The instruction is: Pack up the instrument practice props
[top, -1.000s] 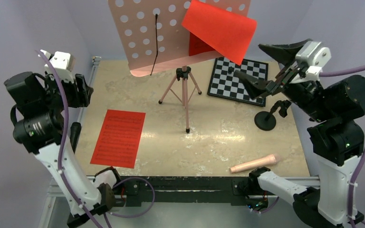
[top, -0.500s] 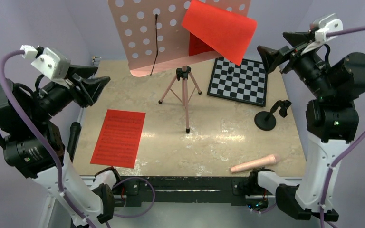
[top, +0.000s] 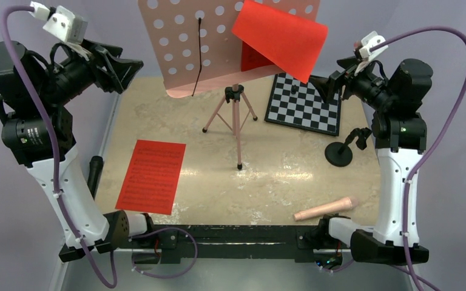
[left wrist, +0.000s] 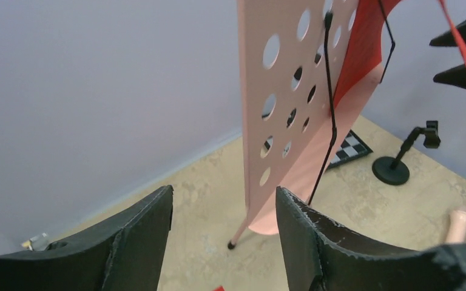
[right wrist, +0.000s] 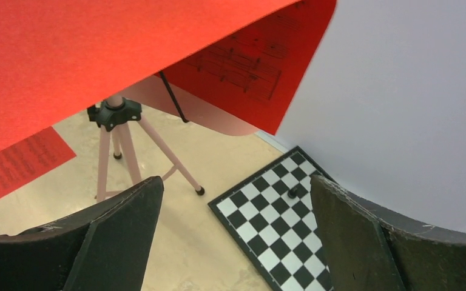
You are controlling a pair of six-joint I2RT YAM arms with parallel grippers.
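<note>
While the left gripper point(top: 121, 63) and the right gripper point(top: 323, 88) both hang high with fingers spread and nothing between them, the props sit lower. Nearest the robot, a pale pink stick-shaped object point(top: 326, 208) lies far below the right gripper. A flat red sheet-music page point(top: 151, 176) lies below the left gripper, with a black microphone point(top: 95, 170) at the edge of the table point(top: 279, 176) beside it. The small mic stand point(top: 340, 153) sits under the right gripper, near the chessboard point(top: 305, 103). Between the grippers stands the pink music stand point(top: 236, 133), its perforated tray point(top: 218, 63) level with them, a curled red page point(top: 279, 36) on it just left of the right gripper.
</note>
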